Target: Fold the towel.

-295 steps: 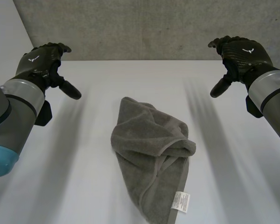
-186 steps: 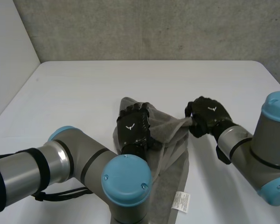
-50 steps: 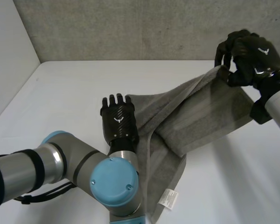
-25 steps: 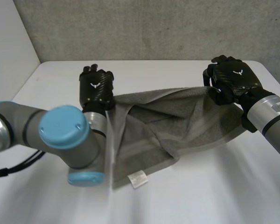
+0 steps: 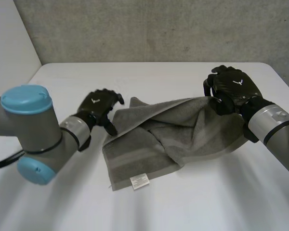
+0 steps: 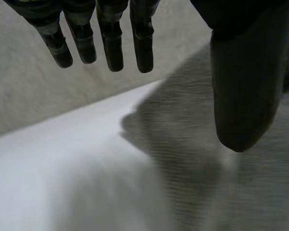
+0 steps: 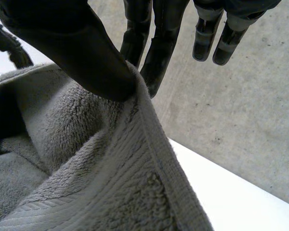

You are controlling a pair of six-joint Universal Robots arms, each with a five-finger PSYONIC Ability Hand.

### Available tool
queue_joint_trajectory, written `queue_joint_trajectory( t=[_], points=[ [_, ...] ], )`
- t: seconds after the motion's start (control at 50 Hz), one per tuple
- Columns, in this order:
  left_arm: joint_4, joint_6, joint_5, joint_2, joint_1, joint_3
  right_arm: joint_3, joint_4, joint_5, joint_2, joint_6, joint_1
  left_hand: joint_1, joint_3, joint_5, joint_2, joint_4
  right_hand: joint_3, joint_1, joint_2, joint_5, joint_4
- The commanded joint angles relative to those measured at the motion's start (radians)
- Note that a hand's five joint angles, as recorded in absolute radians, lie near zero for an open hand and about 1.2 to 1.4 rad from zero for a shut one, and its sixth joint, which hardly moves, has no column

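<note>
Item 1. Grey towel (image 5: 168, 139), terry cloth with a woven band along its hem. It lies near the middle of the white table (image 5: 154, 77), between the two hands. The left part lies flat on the table, and a small white label (image 5: 137, 181) sits at the near edge. The middle is bunched into loose folds. The right part rises off the table to the right hand.

Item 2. Right hand (image 5: 231, 89), black, on a grey arm. It is clamped on the towel's raised far-right corner. In the right wrist view, the hemmed edge of the towel (image 7: 86, 183) is pinched between the thumb (image 7: 77, 53) and two fingers, while the other fingers stand straight and free of the cloth.

Item 3. Left hand (image 5: 100, 107), black, on a grey arm with a light-blue cap (image 5: 26, 97). It is at the towel's left edge. In the left wrist view, the fingers (image 6: 111, 43) are straight and apart from the thumb, and they hold nothing. The thumb is over the towel (image 6: 192, 144). Whether it touches the cloth cannot be told.

Item 4. Grey concrete wall (image 5: 159, 29), behind the table's far edge.
</note>
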Motion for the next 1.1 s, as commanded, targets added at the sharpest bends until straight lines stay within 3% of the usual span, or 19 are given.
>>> queue_joint_trajectory(
  t=[0.02, 0.06, 0.12, 0.16, 0.18, 0.22, 0.32, 0.44, 0.72, 0.82, 0.92, 0.94, 0.96, 0.98, 1.02, 1.1],
  points=[
    [-0.003, -0.144, -0.143, 0.05, -0.098, -0.083, 0.005, 0.0, 0.0, 0.005, -0.001, 0.001, -0.069, -0.044, -0.013, -0.044, -0.052, -0.006, 0.08, 0.106, 0.071, -0.007],
    [0.002, -0.157, -0.27, 0.039, -0.128, -0.102, 0.008, 0.0, 0.002, 0.005, -0.001, 0.001, -0.069, -0.044, -0.013, -0.044, -0.052, -0.006, 0.08, 0.106, 0.071, -0.007],
    [0.004, -0.159, -0.339, 0.033, -0.138, -0.106, 0.011, 0.002, 0.002, 0.008, -0.001, 0.002, -0.069, -0.044, -0.013, -0.044, -0.052, -0.006, 0.08, 0.106, 0.071, -0.007],
    [0.01, -0.162, -0.458, 0.004, -0.147, -0.108, 0.013, 0.002, 0.002, 0.01, -0.001, 0.004, -0.086, -0.044, -0.03, -0.062, -0.052, -0.006, 0.08, 0.106, 0.071, -0.007],
    [0.01, -0.162, -0.459, 0.004, -0.147, -0.108, 0.013, 0.002, 0.002, 0.01, -0.001, 0.004, -0.086, -0.044, -0.031, -0.062, -0.052, -0.006, 0.08, 0.106, 0.071, -0.007],
    [0.039, -0.161, -0.551, -0.056, -0.159, -0.097, 0.015, 0.0, 0.002, 0.01, -0.001, 0.016, -0.119, -0.044, -0.063, -0.094, -0.052, -0.006, 0.08, 0.106, 0.071, -0.007],
    [0.118, -0.154, -0.637, -0.105, -0.171, -0.089, 0.019, 0.002, 0.003, 0.011, -0.001, 0.033, -0.124, -0.044, -0.069, -0.1, -0.052, -0.006, 0.08, 0.106, 0.071, -0.007],
    [0.192, -0.145, -0.655, -0.174, -0.174, -0.06, 0.024, 0.0, 0.003, 0.011, -0.001, 0.033, -0.122, -0.044, -0.066, -0.097, -0.052, -0.006, 0.08, 0.106, 0.071, -0.007],
    [0.2, -0.156, -0.641, -0.21, -0.179, 0.003, 0.024, 0.0, 0.002, 0.013, -0.001, 0.031, -0.095, -0.044, -0.039, -0.07, -0.052, -0.006, 0.08, 0.106, 0.071, -0.007],
    [0.201, -0.157, -0.618, -0.22, -0.179, 0.015, 0.022, 0.0, 0.003, 0.019, -0.001, 0.03, 0.025, -0.044, 0.081, 0.05, -0.052, -0.006, 0.08, 0.106, 0.071, -0.007],
    [0.195, -0.159, -0.562, -0.223, -0.178, 0.013, 0.018, 0.0, 0.002, 0.019, 0.0, 0.021, 0.444, -0.044, 0.5, 0.469, -0.052, -0.006, 0.08, 0.106, 0.071, -0.007],
    [0.195, -0.159, -0.562, -0.223, -0.178, 0.013, 0.018, 0.0, 0.002, 0.019, 0.0, 0.021, 0.445, -0.044, 0.501, 0.47, -0.052, -0.006, 0.08, 0.106, 0.071, -0.007],
    [0.192, -0.159, -0.553, -0.222, -0.176, 0.013, 0.013, 0.0, 0.002, 0.019, 0.0, 0.017, 0.605, -0.044, 0.661, 0.63, -0.052, -0.006, 0.08, 0.106, 0.071, -0.007],
    [0.192, -0.159, -0.553, -0.222, -0.176, 0.013, 0.008, 0.0, 0.0, 0.02, 0.0, 0.016, 0.607, -0.044, 0.662, 0.631, -0.052, -0.006, 0.08, 0.106, 0.071, -0.007],
    [0.192, -0.159, -0.546, -0.219, -0.17, 0.009, 0.004, 0.002, 0.002, 0.02, 0.0, 0.013, 0.887, -0.044, 0.942, 0.911, -0.052, -0.006, 0.08, 0.106, 0.071, -0.007],
    [0.191, -0.159, -0.545, -0.206, -0.159, 0.004, -0.004, 0.002, 0.002, 0.019, 0.002, 0.007, 0.982, -0.044, 1.038, 1.007, -0.052, -0.006, 0.08, 0.106, 0.071, -0.007]
  ],
)
